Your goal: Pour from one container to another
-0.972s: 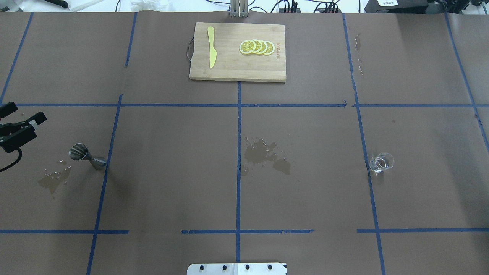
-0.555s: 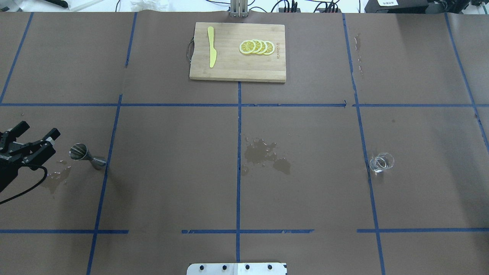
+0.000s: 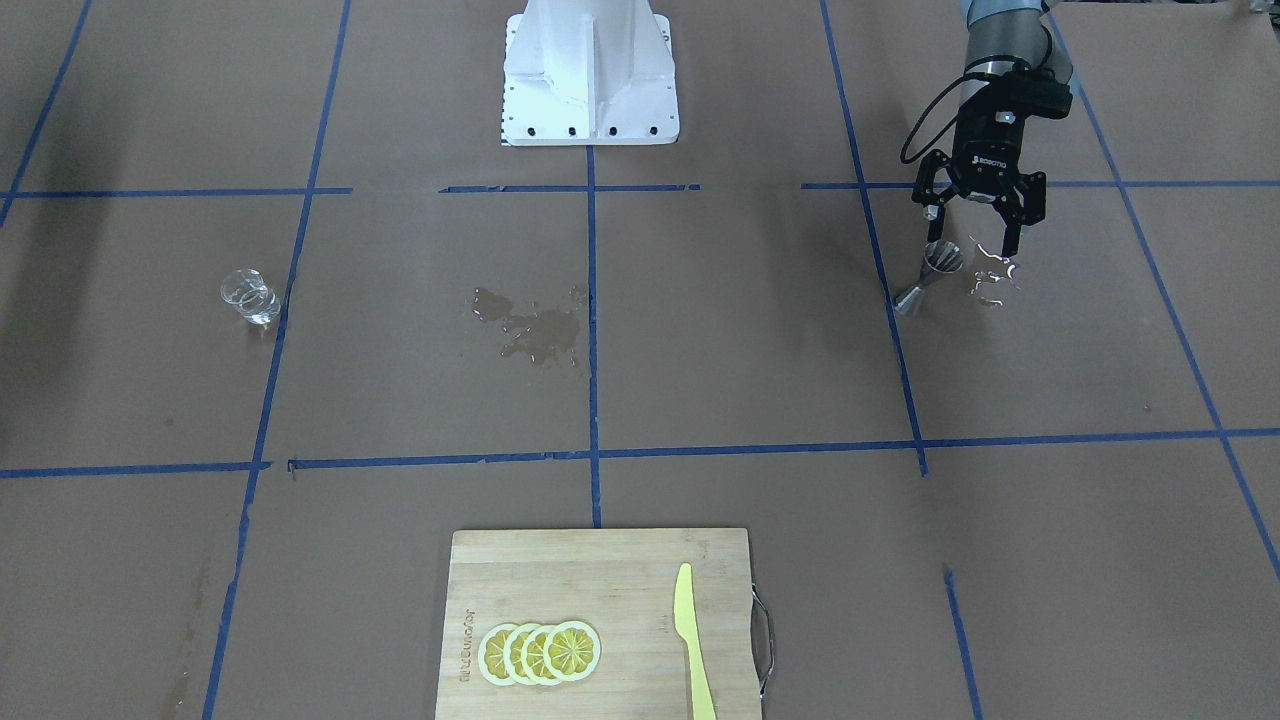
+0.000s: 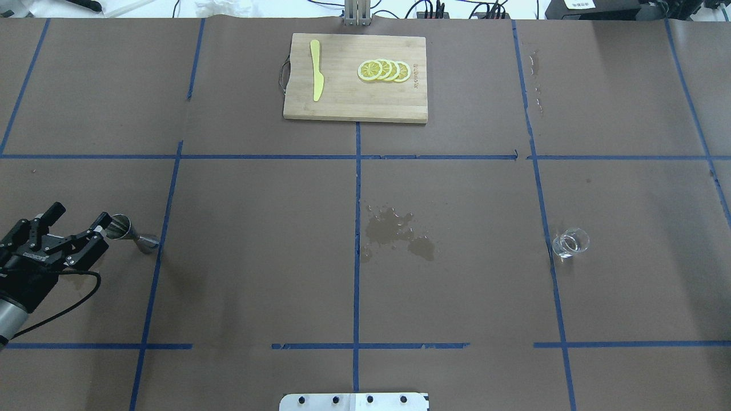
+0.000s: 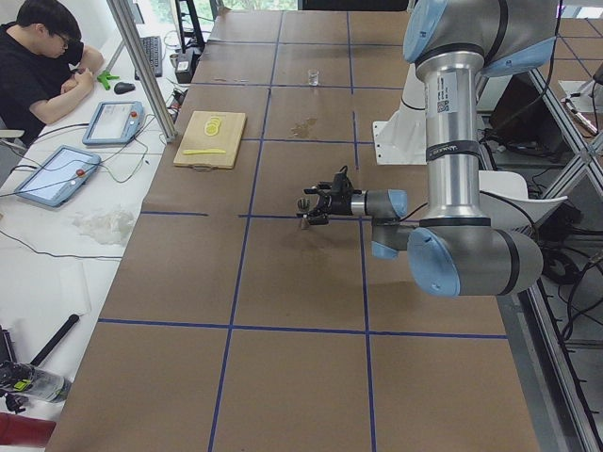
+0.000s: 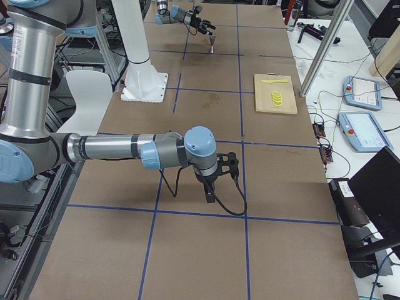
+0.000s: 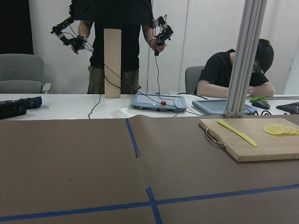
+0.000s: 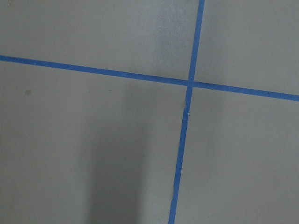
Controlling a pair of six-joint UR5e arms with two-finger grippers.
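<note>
Left gripper (image 4: pixel 81 213) has neared the jigger (image 4: pixel 132 234), seemingly touching; rim partly hidden.

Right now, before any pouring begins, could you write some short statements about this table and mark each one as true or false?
1. The left gripper is open. True.
2. The steel jigger lies on its side. False: it stands upright.
3. The glass beaker stands on the cutting board. False: it stands on the table, far from the board.
4. Lemon slices and a yellow knife lie on the cutting board. True.
</note>
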